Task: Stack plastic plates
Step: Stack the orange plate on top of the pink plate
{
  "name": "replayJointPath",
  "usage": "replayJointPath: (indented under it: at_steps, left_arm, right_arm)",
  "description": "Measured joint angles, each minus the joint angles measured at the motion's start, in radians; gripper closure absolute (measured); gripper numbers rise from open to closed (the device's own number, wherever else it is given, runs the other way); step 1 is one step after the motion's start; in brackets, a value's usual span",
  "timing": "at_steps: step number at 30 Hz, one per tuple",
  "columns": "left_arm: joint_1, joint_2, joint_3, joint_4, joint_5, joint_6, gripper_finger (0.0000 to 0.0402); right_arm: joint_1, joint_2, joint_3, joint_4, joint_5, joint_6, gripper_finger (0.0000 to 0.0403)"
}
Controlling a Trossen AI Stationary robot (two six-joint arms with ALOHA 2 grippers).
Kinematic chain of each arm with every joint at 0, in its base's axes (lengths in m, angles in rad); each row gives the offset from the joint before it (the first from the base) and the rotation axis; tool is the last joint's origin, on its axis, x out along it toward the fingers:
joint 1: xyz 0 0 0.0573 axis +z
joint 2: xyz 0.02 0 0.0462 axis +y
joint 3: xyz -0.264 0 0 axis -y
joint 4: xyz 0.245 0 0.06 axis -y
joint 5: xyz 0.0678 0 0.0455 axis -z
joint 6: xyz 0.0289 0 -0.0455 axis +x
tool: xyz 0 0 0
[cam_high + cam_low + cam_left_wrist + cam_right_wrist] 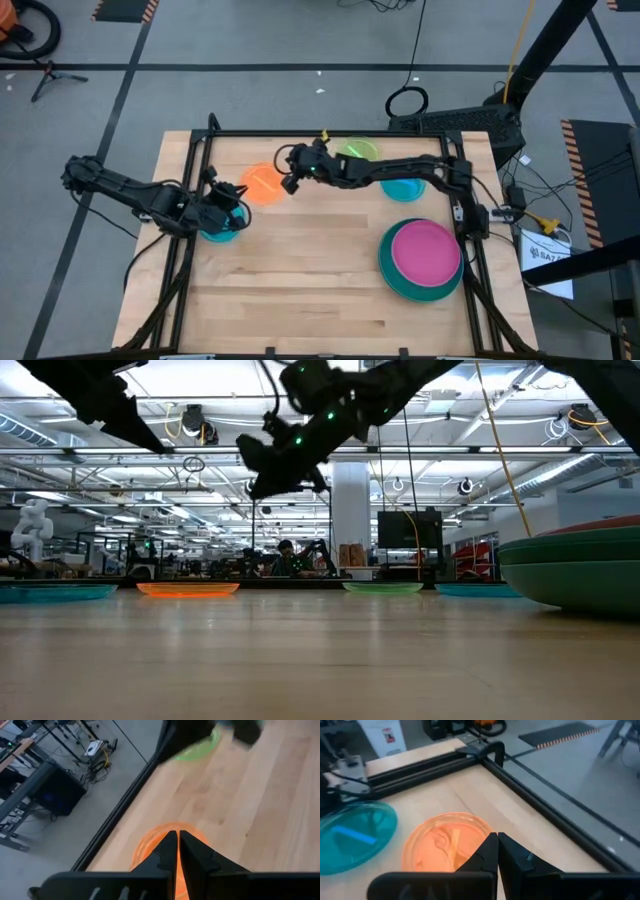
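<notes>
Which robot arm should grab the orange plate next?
Probably the right. Its claw, closed, hangs just beside the orange plate and faces it in its wrist view. The left claw, also closed, hangs about as close, with its arm over the teal plate.

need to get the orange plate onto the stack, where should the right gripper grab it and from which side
Probably by the rim. The orange plate lies flat and shallow on the table, so only its raised edge gives the fingers anything to pinch. The right gripper hangs beside it with fingers shut, so open first, then come down on the rim nearest that gripper, on the side away from the teal plate.
</notes>
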Motion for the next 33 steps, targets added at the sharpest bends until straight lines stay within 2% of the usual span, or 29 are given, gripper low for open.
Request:
replayJointPath:
  at_steps: [8, 13, 23, 33]
  left_arm:
    - [0.002, 0.003, 0.0, -0.006, -0.025, 0.007, 0.0376]
    - [0.002, 0.002, 0.0, -0.005, -0.033, 0.008, 0.0376]
    - [0.002, 0.002, 0.0, -0.005, -0.036, 0.01, 0.0376]
    - [0.002, 0.003, 0.0, -0.003, -0.044, 0.018, 0.0376]
  right_arm:
    - [-0.004, 0.151, 0.072, 0.028, -0.025, 0.18, 0.0388]
    - [-0.013, 0.2, 0.096, 0.035, -0.109, 0.266, 0.0342]
    - [-0.03, 0.263, 0.103, 0.043, -0.128, 0.328, 0.0248]
    - [-0.042, 0.305, 0.102, 0.028, -0.126, 0.336, 0.0234]
